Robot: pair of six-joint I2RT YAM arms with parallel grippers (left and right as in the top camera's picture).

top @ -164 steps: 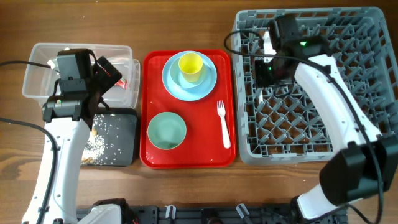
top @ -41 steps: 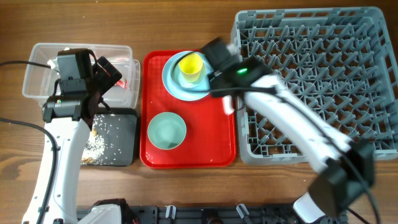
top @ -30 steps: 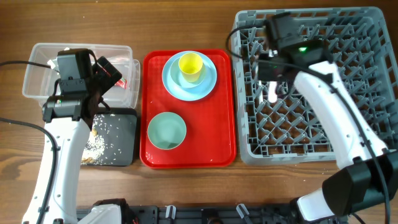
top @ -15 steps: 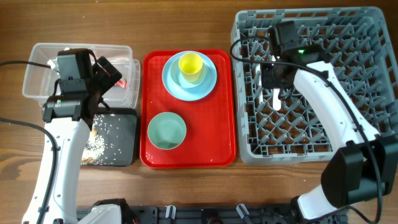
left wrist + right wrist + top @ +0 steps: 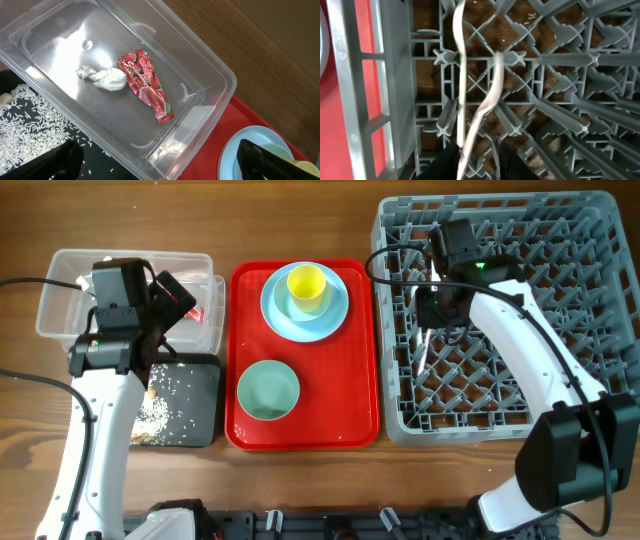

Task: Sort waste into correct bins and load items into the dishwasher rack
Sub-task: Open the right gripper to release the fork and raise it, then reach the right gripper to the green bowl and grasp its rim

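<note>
My right gripper is low in the left part of the grey dishwasher rack. Its jaws stand apart, and a curved white fork lies loose between them, leaning among the pegs. A second white utensil, the spoon, stands straight beside it. My left gripper hangs open and empty over the clear tub, which holds the red-and-white wrapper and the white tissue. The yellow cup sits on the light-blue plate. The pale-green bowl is on the red tray.
The black tray in front of the tub holds rice and beige scraps. The rack's upright pegs crowd round my right fingers. The rack's left wall borders the red tray.
My right gripper took the fork from the red tray into the rack, lowered it among the pegs and opened its jaws. The fork now leans tilted. The left arm has not moved.
</note>
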